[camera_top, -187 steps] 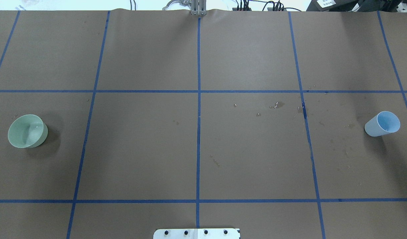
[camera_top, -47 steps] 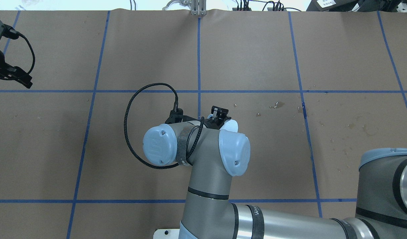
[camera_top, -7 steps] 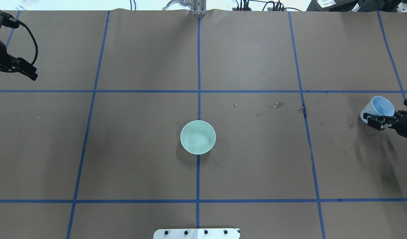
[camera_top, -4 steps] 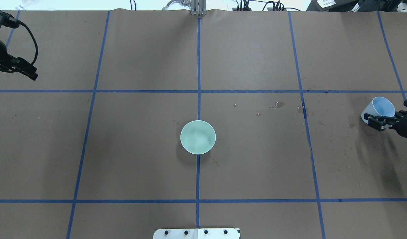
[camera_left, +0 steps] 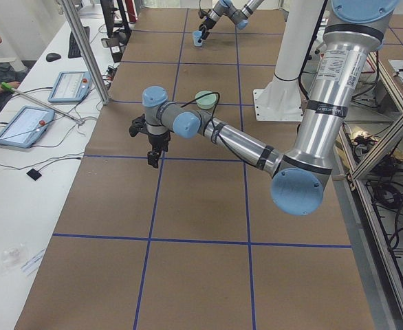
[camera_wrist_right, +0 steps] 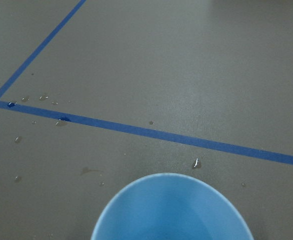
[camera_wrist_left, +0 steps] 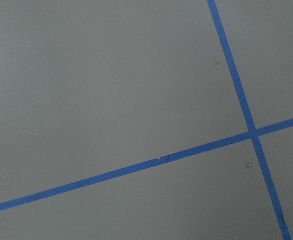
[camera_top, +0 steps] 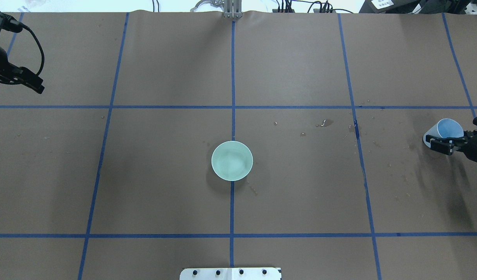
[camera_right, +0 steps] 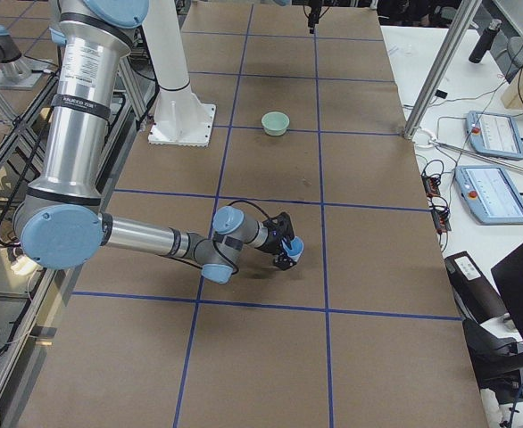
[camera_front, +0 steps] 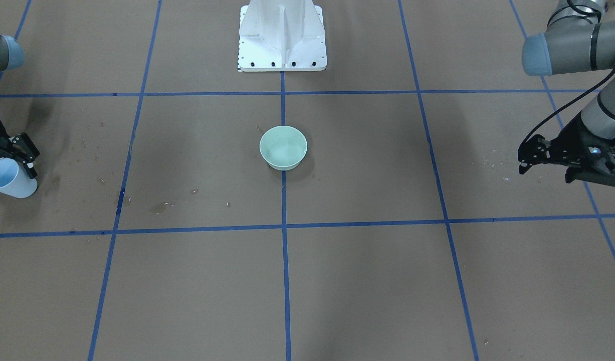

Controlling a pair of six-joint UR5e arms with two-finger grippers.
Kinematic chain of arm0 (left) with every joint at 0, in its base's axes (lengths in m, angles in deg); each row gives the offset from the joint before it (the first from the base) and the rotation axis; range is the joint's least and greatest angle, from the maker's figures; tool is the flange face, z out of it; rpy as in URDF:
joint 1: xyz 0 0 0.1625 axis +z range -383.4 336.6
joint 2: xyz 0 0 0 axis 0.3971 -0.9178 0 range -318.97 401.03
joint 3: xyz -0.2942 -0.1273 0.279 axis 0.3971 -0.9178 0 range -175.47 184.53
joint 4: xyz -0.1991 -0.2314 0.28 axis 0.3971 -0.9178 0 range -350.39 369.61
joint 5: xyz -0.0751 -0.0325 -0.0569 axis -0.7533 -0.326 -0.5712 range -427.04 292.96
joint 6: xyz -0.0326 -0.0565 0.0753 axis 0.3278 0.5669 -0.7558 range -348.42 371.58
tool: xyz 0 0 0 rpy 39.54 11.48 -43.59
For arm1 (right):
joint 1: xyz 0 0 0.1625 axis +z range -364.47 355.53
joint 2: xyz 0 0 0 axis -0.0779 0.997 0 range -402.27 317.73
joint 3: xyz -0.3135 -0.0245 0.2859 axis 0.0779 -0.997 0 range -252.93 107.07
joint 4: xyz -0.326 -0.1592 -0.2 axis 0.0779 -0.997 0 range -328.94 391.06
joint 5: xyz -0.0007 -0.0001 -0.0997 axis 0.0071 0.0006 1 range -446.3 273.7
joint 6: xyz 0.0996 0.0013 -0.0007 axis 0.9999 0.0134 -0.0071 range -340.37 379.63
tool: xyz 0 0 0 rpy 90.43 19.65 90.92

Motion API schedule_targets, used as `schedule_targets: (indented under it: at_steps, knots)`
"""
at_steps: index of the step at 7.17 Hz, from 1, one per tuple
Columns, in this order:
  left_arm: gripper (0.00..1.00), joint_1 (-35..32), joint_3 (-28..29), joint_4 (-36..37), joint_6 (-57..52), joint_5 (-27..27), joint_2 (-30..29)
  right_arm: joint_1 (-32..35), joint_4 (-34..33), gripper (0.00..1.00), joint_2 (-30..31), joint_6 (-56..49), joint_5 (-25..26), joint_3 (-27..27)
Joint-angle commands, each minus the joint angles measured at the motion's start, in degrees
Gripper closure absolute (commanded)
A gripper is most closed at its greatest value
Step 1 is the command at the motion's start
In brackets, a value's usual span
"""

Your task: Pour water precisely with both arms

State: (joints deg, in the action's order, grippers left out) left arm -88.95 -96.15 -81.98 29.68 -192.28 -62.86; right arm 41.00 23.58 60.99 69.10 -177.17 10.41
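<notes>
A mint-green bowl (camera_top: 232,160) stands upright at the table's centre, also seen from the front (camera_front: 283,146). It looks empty. My right gripper (camera_top: 450,135) is open around a pale blue cup (camera_top: 449,128) at the table's right edge, low over the paper (camera_front: 6,179). The right wrist view shows the cup's rim (camera_wrist_right: 170,210). My left gripper (camera_top: 28,81) is open and empty, held above the far left of the table (camera_front: 543,160). The left wrist view shows only brown paper (camera_wrist_left: 111,75) and tape lines.
Drops and damp stains (camera_top: 325,123) mark the paper right of the centre. The white pedestal (camera_front: 282,35) stands at the robot's edge. A side table with tablets (camera_left: 23,124) and a metal post (camera_left: 84,51) lies along the far side.
The right gripper has shifted slightly toward the robot. The bowl and left arm have moved.
</notes>
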Motion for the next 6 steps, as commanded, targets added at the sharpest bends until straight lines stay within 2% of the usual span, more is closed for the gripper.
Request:
schedule_targets:
  at_steps: [1, 4, 6]
  knots:
    - [0.01, 0.0, 0.0, 0.1, 0.0, 0.0, 0.1, 0.0, 1.7, 0.01, 1.1, 0.2, -0.3, 0.4]
    - [0.01, 0.0, -0.2, 0.3, 0.0, 0.0, 0.1, -0.5, 7.0, 0.01, 5.1, 0.6, -1.1, 0.6]
    - [0.01, 0.0, -0.6, 0.4, 0.0, 0.0, 0.3, -0.5, 10.2, 0.01, 7.5, 0.6, -4.0, 0.6]
